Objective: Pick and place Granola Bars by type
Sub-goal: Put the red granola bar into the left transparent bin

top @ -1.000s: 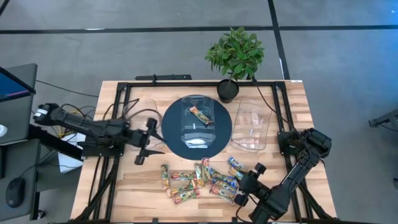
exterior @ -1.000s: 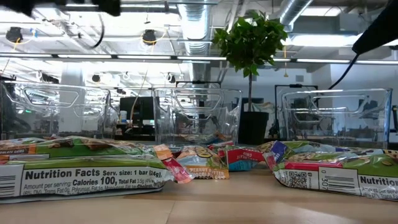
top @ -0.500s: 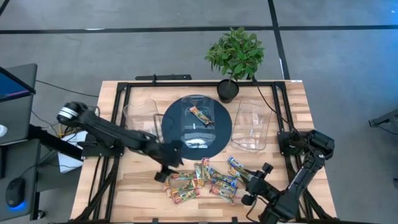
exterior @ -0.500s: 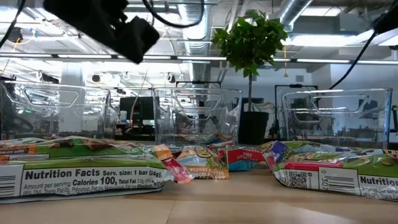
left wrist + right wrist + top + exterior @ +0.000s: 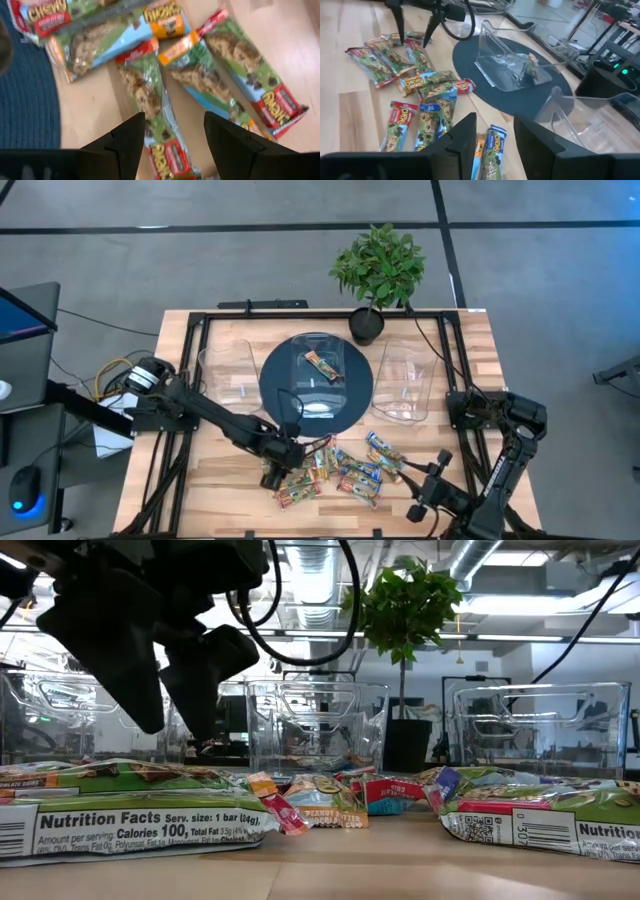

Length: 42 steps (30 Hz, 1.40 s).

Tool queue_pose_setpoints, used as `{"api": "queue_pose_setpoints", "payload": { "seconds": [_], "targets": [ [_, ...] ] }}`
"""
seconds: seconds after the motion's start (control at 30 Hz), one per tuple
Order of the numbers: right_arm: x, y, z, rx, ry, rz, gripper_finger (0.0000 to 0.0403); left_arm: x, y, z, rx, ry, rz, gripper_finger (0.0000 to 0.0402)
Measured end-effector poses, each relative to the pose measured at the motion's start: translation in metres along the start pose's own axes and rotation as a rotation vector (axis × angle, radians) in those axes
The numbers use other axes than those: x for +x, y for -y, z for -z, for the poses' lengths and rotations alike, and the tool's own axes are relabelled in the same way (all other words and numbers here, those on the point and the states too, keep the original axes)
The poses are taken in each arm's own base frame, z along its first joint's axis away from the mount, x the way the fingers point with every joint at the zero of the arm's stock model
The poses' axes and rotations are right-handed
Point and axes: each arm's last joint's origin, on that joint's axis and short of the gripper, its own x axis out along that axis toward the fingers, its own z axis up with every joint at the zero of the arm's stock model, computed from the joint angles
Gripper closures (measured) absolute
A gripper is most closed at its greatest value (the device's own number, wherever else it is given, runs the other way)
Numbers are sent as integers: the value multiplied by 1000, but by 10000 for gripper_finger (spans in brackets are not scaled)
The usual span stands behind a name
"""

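Two open fingers (image 5: 125, 142) above Granola Bars (image 5: 145, 95) — apparently untouched.

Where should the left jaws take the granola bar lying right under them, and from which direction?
Probably across its narrow width near the middle, coming straight down. The green-wrapped bar lies flat on the table, its long axis running between the open fingers of the left gripper. Neighbouring bars lie close alongside, so a mid-length pinch looks least crowded.

Lab: exposed ceiling ducts (image 5: 480, 560)

"Nutrition Facts", "Calories 100" on wrapper (image 5: 130, 825)
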Motion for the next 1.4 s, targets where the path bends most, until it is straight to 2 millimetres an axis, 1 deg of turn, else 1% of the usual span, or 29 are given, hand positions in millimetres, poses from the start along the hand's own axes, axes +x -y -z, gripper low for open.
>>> {"api": "queue_pose_setpoints", "payload": {
  "seconds": [0.23,0.6,0.73,0.9,1.07,1.2,1.3,1.4],
  "targets": [
    [2,0,-1,5,-11,8,278,0,1,1,-61,6,-69,203],
    [2,-1,-1,11,-13,4,278,0,18,3,-85,34,-122,203],
    [2,-1,-1,14,-14,3,278,11,18,9,-104,-9,-139,203],
    [2,-1,-1,16,-16,2,278,25,18,10,-108,-32,-135,203],
    [2,-1,-1,20,-17,0,278,32,12,15,-126,-74,-153,203],
    [2,-1,-1,23,-18,1,278,32,6,17,-161,-89,-185,203],
    [3,-1,-2,23,-18,2,278,32,4,17,-161,-87,-208,215],
    [3,-1,-1,22,-18,2,278,32,4,17,-161,-91,-210,246]
  ]
}}
